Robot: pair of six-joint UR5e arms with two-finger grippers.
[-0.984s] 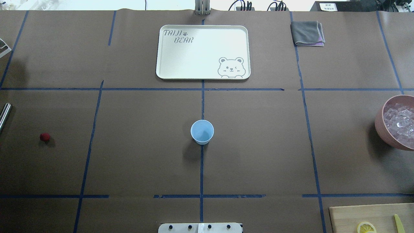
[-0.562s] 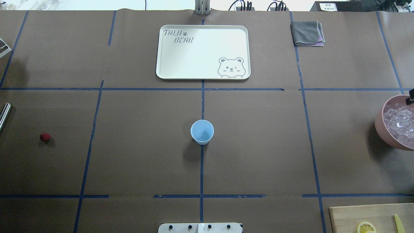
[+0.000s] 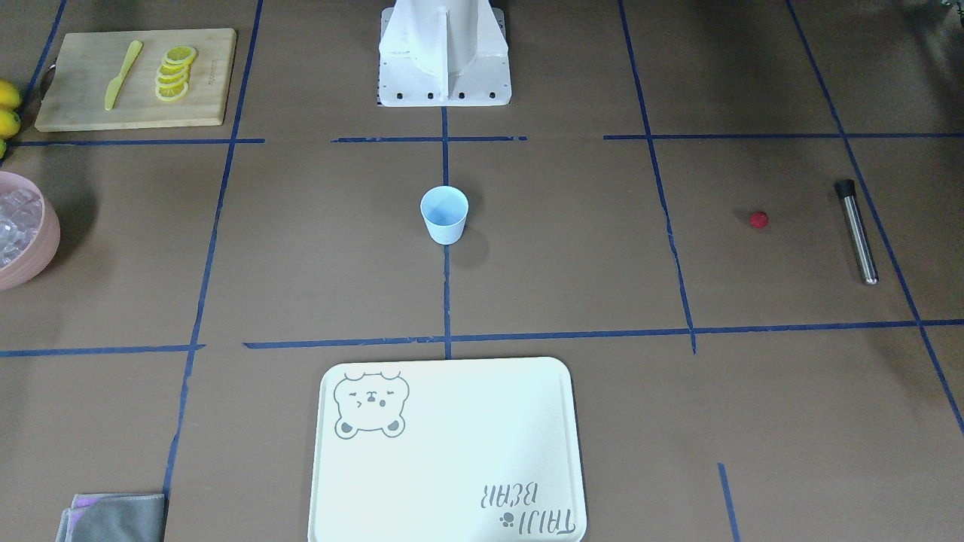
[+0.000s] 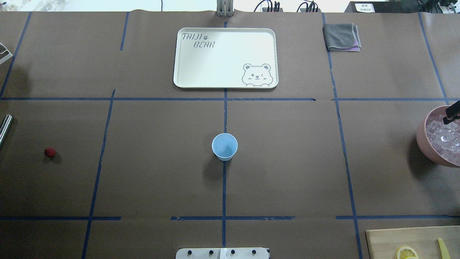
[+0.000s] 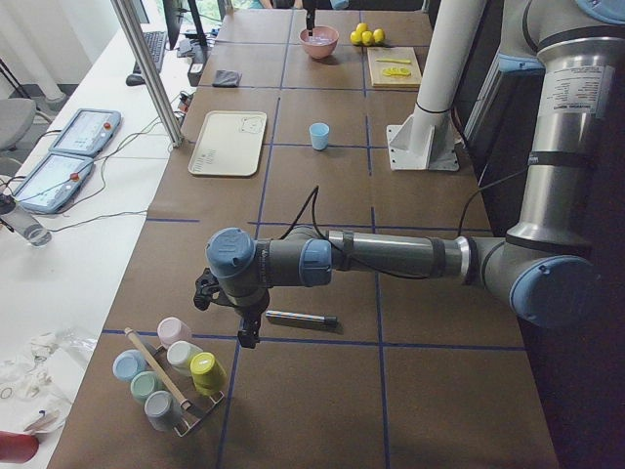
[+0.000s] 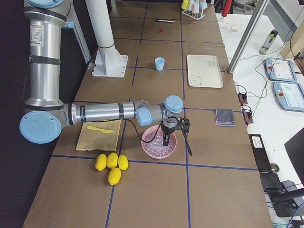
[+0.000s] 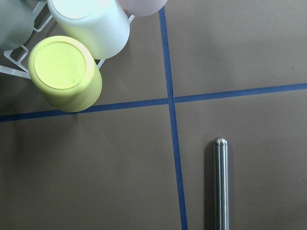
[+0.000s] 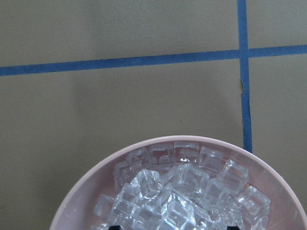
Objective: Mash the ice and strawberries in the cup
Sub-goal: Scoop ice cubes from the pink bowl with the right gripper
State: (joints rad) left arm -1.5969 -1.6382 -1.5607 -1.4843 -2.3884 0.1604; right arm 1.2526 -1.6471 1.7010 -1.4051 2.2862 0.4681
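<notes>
Cup [image 4: 224, 146] upright, mouth up, at mid-counter [image 4: 287, 162] on a blue tape line, with open room on every side. Strawberry [image 4: 50, 152] lies well apart toward the robot's left, near a steel rod [image 3: 858, 233]. Ice [image 8: 182, 196] fills the pink bowl [image 4: 421, 138] at the counter's right edge. Right tool [image 6: 165, 137] hangs over it; the wrist view shows its fingers spread. Left tool [image 5: 248, 332] appears only in the side view, so its state cannot be told.
</notes>
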